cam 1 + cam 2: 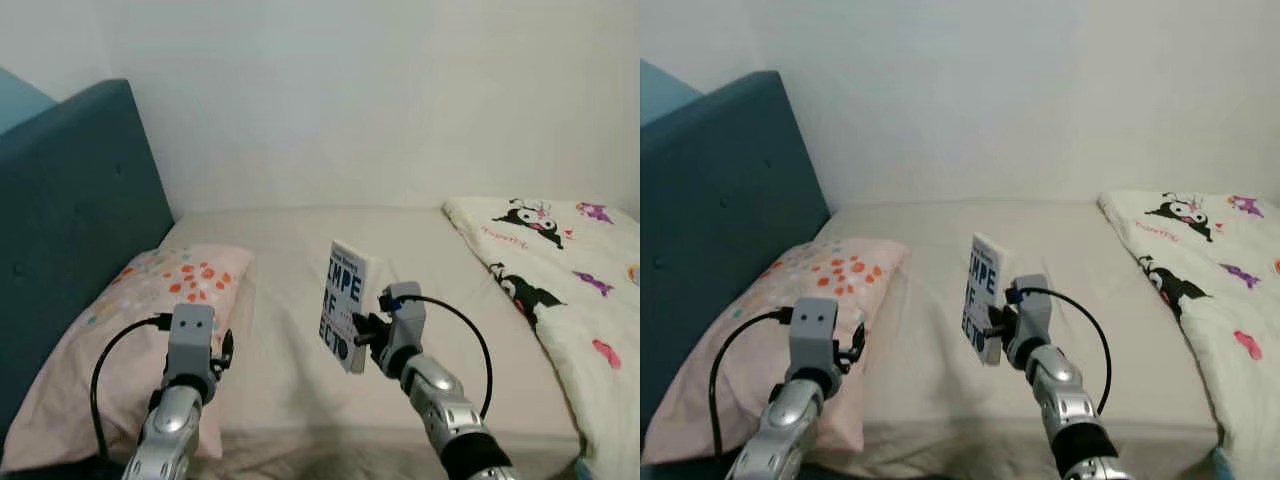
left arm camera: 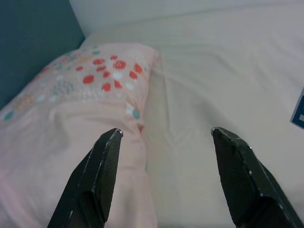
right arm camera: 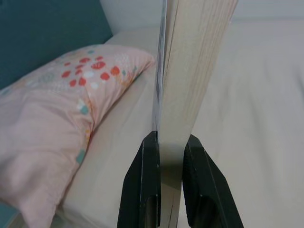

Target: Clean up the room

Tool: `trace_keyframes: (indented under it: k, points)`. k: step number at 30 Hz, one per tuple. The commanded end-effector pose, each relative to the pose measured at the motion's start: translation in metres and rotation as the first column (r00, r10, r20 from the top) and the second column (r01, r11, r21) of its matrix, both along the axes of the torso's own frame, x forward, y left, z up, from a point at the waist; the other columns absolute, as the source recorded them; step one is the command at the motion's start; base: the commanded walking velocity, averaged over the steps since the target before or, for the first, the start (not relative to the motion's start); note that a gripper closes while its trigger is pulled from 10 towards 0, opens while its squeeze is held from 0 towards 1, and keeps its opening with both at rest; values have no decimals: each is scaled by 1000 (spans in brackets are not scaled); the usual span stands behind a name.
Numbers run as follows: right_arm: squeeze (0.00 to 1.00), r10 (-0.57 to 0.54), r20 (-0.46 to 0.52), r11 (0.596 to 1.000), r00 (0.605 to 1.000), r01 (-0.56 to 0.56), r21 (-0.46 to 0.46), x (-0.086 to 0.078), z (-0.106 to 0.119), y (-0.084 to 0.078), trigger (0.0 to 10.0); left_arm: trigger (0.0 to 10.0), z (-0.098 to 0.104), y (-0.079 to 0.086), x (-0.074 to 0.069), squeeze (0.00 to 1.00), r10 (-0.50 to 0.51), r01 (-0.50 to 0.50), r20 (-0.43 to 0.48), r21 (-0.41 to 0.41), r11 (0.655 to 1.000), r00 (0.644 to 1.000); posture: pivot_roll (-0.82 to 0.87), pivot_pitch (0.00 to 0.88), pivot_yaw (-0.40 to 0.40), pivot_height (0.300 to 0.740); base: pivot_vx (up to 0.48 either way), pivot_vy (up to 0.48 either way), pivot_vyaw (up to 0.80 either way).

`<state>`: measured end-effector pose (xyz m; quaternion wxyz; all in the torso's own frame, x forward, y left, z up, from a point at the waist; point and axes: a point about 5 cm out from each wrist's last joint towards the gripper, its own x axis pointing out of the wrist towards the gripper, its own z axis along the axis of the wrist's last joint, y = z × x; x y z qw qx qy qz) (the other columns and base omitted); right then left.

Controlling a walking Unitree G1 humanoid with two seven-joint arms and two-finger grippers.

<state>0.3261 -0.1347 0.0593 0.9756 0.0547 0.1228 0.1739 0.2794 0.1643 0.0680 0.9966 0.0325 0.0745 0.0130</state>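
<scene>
Upright above the bed (image 1: 300, 250), a book (image 1: 345, 305) is held by the right gripper (image 3: 168, 156), raised clear of the sheet. Its white cover with large dark blue letters is turned toward the robot's left, and its right side edge is pinched between the two black fingers (image 3: 142, 185). From the right wrist view, the page block is seen edge-on, rising straight up from the clamped fingers, with the cover on the side nearer the pillow (image 1: 130, 330).

The left gripper (image 2: 166, 137) is held over the near part of the bed, its fingers (image 2: 102, 166) spread wide with nothing between them. Below it, one finger is lined up over the pillow's edge and the other over the bare sheet. A small blue corner of the book is caught at the border of the left wrist view.

The pillow is pale pink with red, orange and teal dots, and it is laid against the teal headboard (image 1: 70, 220) on the robot's left. A beige sheet is stretched over the mattress, slightly creased beside the pillow. On the robot's right, a white blanket (image 1: 560, 260) printed with black and purple cartoon figures is spread along the bed, well apart from the book. A plain white wall (image 1: 380, 90) is seen behind the bed.
</scene>
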Motion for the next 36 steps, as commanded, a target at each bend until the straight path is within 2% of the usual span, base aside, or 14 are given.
trace_keyframes:
  k: [1,5,22,28,30,31,33,34,35,36]
  points:
    - [0,9,19,1000,1000,-9,15,2,5,3,10000,10000,-6,0,-3,0,2,-2,-31,-1,1000,1000,-9,0,8,625,0,0,0]
    - [0,9,20,1000,1000,-10,17,1,5,3,10000,10000,-6,-2,-4,0,-9,9,-32,0,1000,999,-10,0,10,610,0,0,0]
    - [0,15,15,999,1000,-15,34,0,5,2,10000,10000,-5,-6,-4,0,-47,47,-39,-2,999,998,-6,0,11,610,0,0,0]
    - [0,101,26,993,995,-102,58,7,16,6,10000,10000,-4,0,-6,0,-27,27,-37,5,1000,999,-4,0,10,590,0,0,0]
    - [0,303,37,951,952,-305,49,13,32,15,10000,10000,-2,10,-6,0,4,-4,-27,9,1000,1000,2,0,1,590,0,0,0]
    - [0,303,37,951,952,-305,49,13,32,15,10000,10000,-2,10,-6,0,4,-4,-27,9,1000,1000,2,0,1,590,0,0,0]
    - [0,504,41,862,862,-506,29,17,50,15,10000,10000,1,20,-7,0,31,-31,-15,11,999,999,10,0,-7,590,0,0,0]
    - [0,504,41,862,862,-506,29,17,50,15,10000,10000,1,20,-7,0,31,-31,-15,11,999,999,10,0,-7,590,0,0,0]
    - [0,551,41,833,833,-553,22,18,56,13,10000,10000,3,23,-7,0,39,-39,-11,12,999,999,11,0,-9,590,0,0,0]
    - [0,616,24,788,787,-616,1,21,63,7,10000,10000,5,29,-7,0,53,-53,-3,11,999,999,17,7,-17,590,0,0,0]
